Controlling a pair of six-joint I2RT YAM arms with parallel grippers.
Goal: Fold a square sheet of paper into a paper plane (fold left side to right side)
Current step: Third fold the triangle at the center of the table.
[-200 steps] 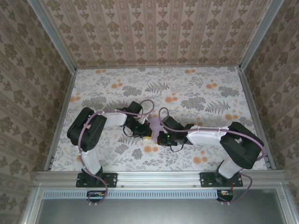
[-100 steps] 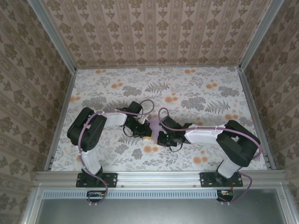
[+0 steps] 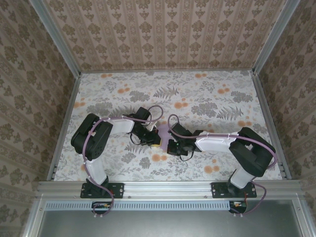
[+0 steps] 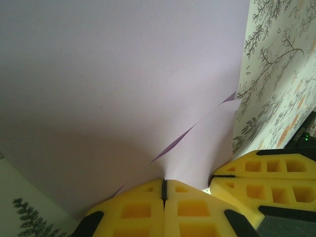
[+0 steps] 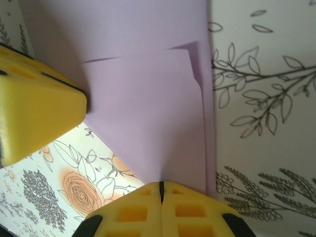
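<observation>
step: pressing the crease flat on the paper plane [image 5: 148, 94] (my guess)
left gripper [image 4: 164, 185]: jaws pressed together, tip on paper
right gripper [image 5: 160, 186]: same
next: slide along the crease with even pressure

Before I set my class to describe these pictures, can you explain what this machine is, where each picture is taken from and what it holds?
It is two robot arms bolted at the near edge of a table with a flowered cover. The overhead picture looks down from behind them: the left arm on the left, the right arm on the right, meeting over a lilac paper. The other two pictures come from cameras on the wrists, each looking along its own yellow fingers. The left gripper and the right gripper are both shut, tips at the folded paper's edge. Whether they pinch it or press it down, I cannot tell.
</observation>
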